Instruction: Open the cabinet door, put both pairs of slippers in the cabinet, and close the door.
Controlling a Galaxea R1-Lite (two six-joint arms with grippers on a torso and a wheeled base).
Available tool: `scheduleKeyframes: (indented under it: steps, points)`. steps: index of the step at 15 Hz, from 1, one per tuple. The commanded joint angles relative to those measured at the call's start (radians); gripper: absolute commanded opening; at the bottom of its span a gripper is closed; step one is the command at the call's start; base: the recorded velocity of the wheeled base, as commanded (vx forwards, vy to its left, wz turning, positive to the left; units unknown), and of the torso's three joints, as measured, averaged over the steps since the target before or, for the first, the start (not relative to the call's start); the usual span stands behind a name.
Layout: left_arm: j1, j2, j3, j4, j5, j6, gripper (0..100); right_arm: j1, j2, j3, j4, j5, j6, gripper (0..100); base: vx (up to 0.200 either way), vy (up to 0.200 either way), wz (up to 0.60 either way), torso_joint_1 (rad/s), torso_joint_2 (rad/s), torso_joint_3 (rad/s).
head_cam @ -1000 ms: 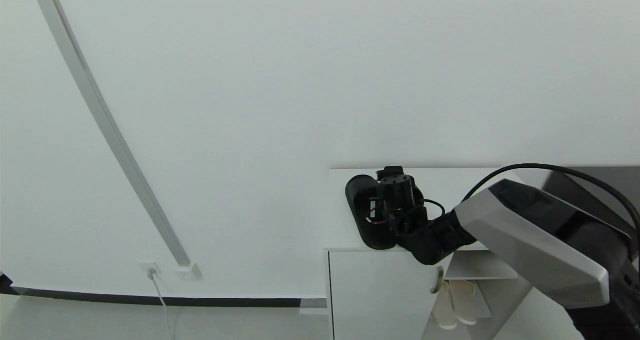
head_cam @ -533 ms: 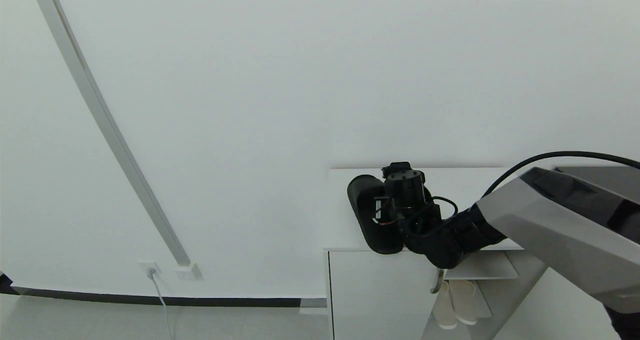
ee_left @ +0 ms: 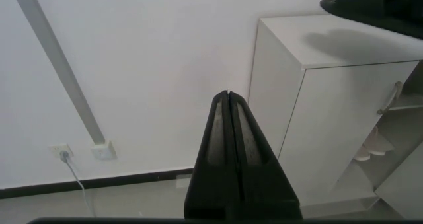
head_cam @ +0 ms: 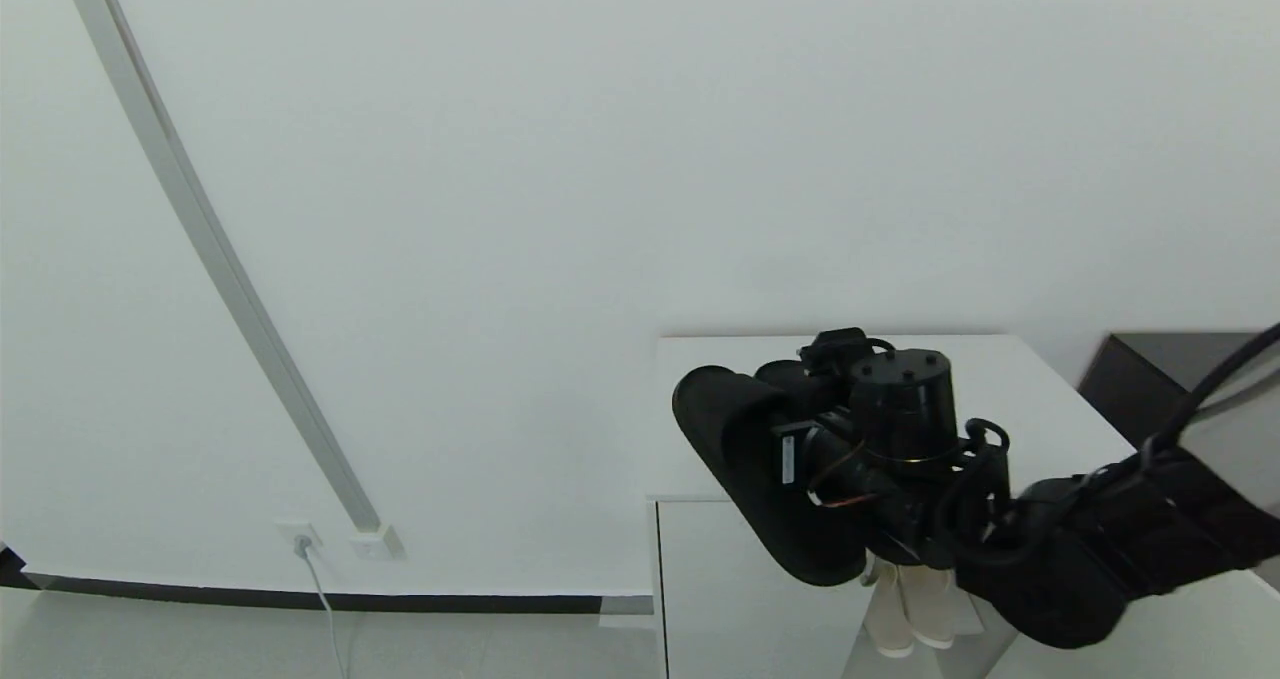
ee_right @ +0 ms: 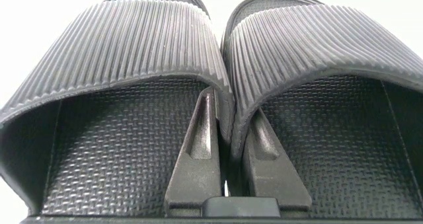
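My right end effector is clamped on the touching inner walls of the black slippers, holding the pair in the air by the front edge of the cabinet top. With so thin a grip, one slipper could twist loose as I swing down. Farther in, the long soles could catch on the cabinet front or knock the white slippers lying inside.

No text, number or sign can be read; the small label on the right hand is illegible.
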Motion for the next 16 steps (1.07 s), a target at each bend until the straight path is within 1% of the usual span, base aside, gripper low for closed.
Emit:
scheduleKeyframes:
  steps: [1, 4, 6, 9, 14, 16]
  points:
    - [0.0, 0.001, 0.0, 0.0, 0.001, 0.0, 0, 0.023, -0.144, 0.088, 0.0, 0.063, -0.001, 0, 0.0, 0.0, 0.0, 0.0, 0.0, 0.0]
    - [0.0, 0.001, 0.0, 0.0, 0.001, -0.002, 0, 0.037, -0.174, 0.14, 0.0, 0.061, -0.002, 0, 0.0, 0.0, 0.0, 0.0, 0.0, 0.0]
    - [0.0, 0.001, 0.0, 0.0, 0.0, 0.0, 0, 0.035, -0.183, 0.149, 0.0, 0.06, -0.001, 0, 0.0, 0.0, 0.0, 0.0, 0.0, 0.0]
    - [0.0, 0.001, 0.0, 0.0, 0.001, -0.006, 0, 0.037, -0.18, 0.154, -0.002, 0.058, -0.013, 0, 0.0, 0.0, 0.0, 0.0, 0.0, 0.0]
    - [0.0, 0.001, 0.0, 0.0, 0.0, -0.006, 0, 0.038, -0.171, 0.163, -0.005, 0.058, -0.019, 0, -0.2, 0.0, 0.0, 0.006, 0.0, 0.003]
    - [0.0, 0.001, 0.0, 0.0, 0.0, -0.012, 0, 0.037, -0.171, 0.165, -0.005, 0.057, -0.021, 0, -0.2, 0.0, 0.0, -0.01, 0.0, 0.002]
